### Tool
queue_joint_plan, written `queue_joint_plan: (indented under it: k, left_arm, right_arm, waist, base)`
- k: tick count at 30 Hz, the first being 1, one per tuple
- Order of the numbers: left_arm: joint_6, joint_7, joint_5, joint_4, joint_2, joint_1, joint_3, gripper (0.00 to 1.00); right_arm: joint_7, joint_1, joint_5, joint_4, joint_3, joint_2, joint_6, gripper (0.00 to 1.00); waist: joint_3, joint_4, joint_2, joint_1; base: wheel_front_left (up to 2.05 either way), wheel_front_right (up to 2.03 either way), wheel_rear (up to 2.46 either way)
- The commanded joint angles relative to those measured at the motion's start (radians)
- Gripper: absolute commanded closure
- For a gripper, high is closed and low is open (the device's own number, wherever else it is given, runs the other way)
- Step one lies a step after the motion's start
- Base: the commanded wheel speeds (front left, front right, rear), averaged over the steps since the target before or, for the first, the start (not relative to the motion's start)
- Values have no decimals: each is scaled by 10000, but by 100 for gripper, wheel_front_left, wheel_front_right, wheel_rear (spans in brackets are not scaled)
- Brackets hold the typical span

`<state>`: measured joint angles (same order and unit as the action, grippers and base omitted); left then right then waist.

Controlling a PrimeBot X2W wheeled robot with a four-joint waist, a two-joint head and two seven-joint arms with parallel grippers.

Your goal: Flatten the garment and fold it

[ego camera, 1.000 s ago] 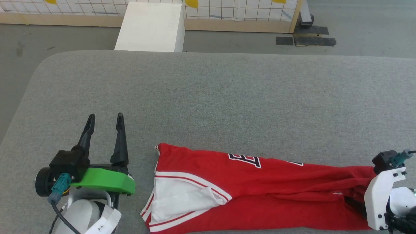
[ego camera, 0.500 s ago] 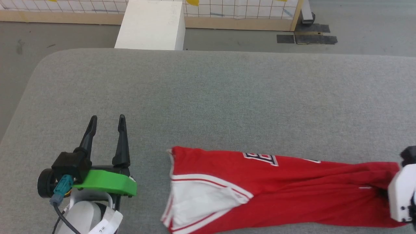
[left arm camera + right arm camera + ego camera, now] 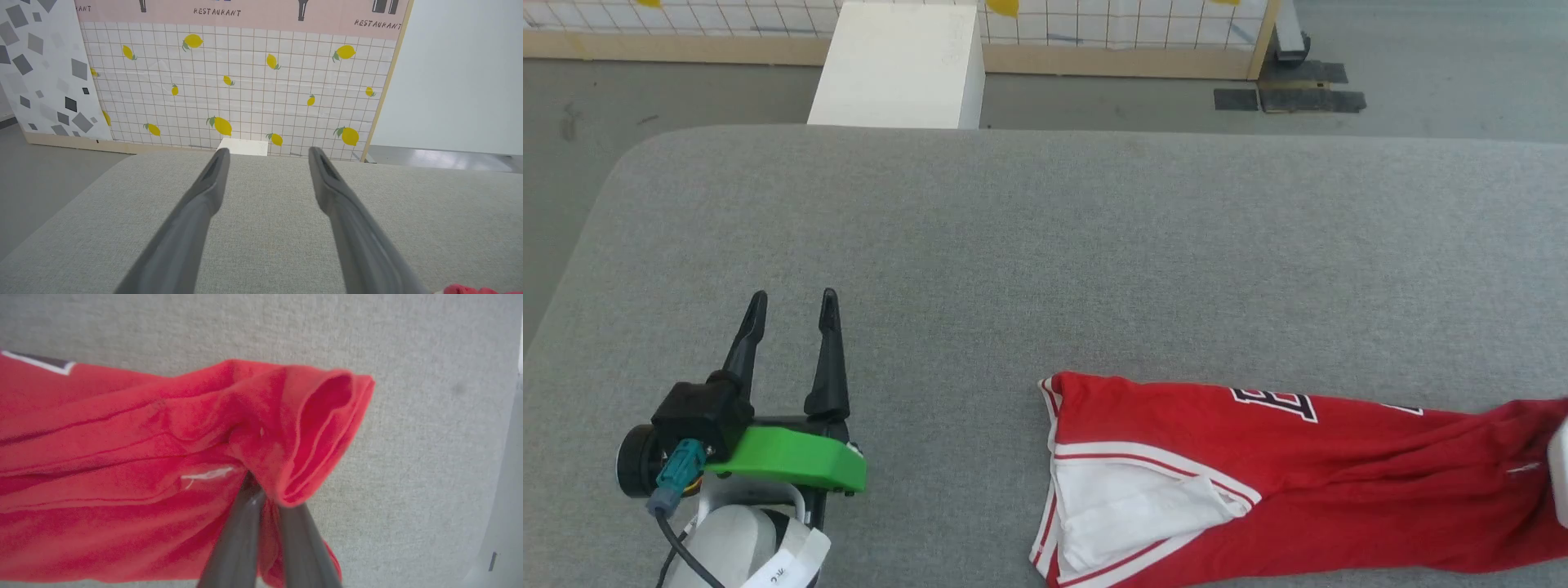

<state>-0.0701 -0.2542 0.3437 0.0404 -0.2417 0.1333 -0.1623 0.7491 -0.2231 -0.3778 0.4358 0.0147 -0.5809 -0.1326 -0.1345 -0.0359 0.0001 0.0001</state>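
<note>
Since the grey table point(image 3: 1045, 245) gives room for spreading, the garment point(image 3: 1298, 498) lies bunched lengthwise along its near right edge; the right gripper point(image 3: 265, 498), fingers clamped on the red hem end, is likely placed to pull it straight, while the left gripper point(image 3: 792, 298) waits well apart, fingers spread.

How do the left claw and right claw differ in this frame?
The left claw stands open with its fingers spread; the right claw is shut. The left claw holds nothing; the right claw pinches a bunched red end of the garment. The left claw sits over bare grey table, apart from the garment; the right claw is at the garment's right end. Both have long dark fingers.
</note>
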Motion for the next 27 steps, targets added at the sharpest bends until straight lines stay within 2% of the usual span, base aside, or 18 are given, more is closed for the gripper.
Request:
queue_joint_plan:
  k: [1, 7, 13, 19, 27]
  left_arm:
    - [68, -76, -61, 18, 62, -91, 76, 0]
    - [126, -76, -45, 50, 119, -226, 187, 0]
    - [196, -76, -70, 74, 221, -211, 180, 0]
    - [302, -76, -75, 125, 239, -228, 227, 0]
    - [288, -76, -86, 76, 276, -397, 387, 0]
  right_arm:
    - [151, 84, -67, -440, -387, -151, 19, 100]
    - [554, 427, -624, -2623, -1743, -732, 19, 100]
    - [861, 411, -1100, -4154, -2954, -688, 19, 100]
    - [775, -226, -1473, -4896, -4546, -171, 19, 100]
    - [414, -1407, -1735, -4614, -6583, 1050, 19, 100]
  waist:
    - [124, 65, -1, -1]
    - [340, 238, -1, -1]
    - [368, 264, -1, -1]
    - [348, 120, -1, -1]
    - [312, -132, -1, -1]
  base:
    - [0, 0, 0]
    - [0, 0, 0]
    - [0, 0, 0]
    - [0, 0, 0]
    - [0, 0, 0]
